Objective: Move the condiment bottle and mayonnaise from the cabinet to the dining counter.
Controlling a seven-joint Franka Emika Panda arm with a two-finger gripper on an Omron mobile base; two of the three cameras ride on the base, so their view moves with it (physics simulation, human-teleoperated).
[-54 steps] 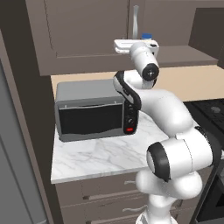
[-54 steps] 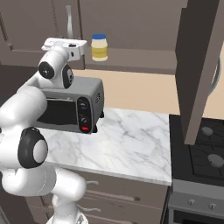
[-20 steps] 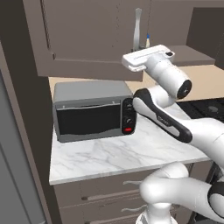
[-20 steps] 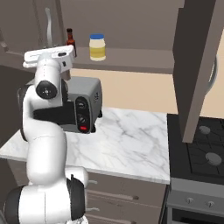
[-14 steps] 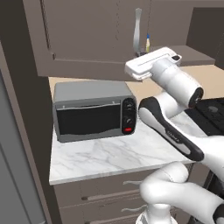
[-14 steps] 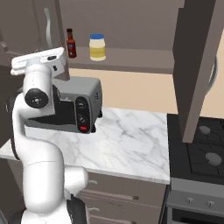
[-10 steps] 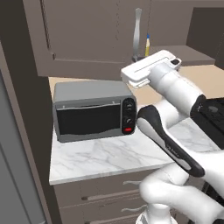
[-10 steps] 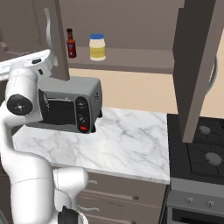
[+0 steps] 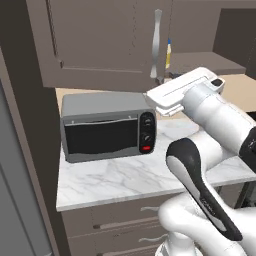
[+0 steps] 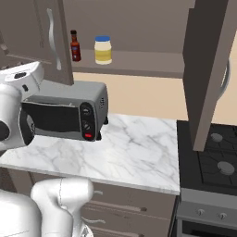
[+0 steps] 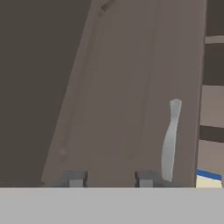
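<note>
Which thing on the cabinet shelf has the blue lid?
The squat cream-yellow mayonnaise jar. The slim dark red condiment bottle to its left in the right base view has a black cap.

Worktop (image 10: 139,152): white marble with grey veins, set over grey-brown base drawers (image 9: 115,225).
Toaster oven (image 9: 105,125): grey, placed at the worktop's back left.
Wall (image 10: 143,99): plain tan.
Stove (image 10: 215,162): black, set against the worktop's right edge.
</note>
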